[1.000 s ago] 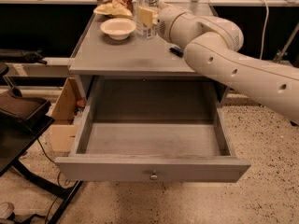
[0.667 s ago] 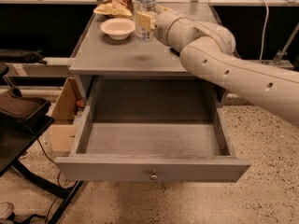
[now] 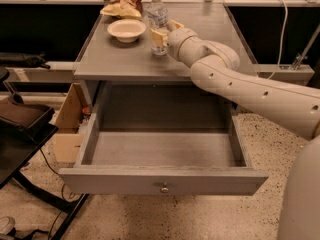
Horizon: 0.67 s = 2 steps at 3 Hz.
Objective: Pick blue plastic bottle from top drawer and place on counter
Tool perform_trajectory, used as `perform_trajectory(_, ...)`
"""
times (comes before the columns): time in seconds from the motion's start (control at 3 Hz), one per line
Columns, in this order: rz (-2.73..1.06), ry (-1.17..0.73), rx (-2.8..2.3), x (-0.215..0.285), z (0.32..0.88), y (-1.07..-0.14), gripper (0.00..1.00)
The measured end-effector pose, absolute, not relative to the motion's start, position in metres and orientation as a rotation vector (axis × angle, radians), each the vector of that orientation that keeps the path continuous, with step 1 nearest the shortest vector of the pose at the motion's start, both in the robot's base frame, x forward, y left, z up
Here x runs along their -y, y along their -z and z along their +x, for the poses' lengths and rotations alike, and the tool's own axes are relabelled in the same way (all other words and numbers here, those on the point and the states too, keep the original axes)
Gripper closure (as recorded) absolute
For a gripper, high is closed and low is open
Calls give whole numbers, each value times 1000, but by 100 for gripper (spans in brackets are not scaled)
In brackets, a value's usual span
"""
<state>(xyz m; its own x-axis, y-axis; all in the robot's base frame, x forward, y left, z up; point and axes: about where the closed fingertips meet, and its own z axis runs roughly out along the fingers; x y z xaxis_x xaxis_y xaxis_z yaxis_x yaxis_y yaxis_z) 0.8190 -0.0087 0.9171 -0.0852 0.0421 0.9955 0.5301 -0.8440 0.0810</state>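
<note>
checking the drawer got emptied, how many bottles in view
1: the blue plastic bottle stands upright on the counter beside the bowl, at the tool. None in the open top drawer.

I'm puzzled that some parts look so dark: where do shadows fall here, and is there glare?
Camera view: the flat grey counter is evenly lit, without glare. Camera view: the open grey wooden top drawer darkens toward its back, beneath the counter. Camera view: the end effector, by the small clear blue-labelled plastic bottle toward the counter's front, is brightly lit.
</note>
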Motion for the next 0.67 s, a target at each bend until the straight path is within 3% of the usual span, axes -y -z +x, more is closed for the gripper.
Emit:
perform_trajectory(0.33,-1885,1965,636,4,824,-897,100)
perform_trajectory(0.67,-1885,1964,636,4,824,-898,82)
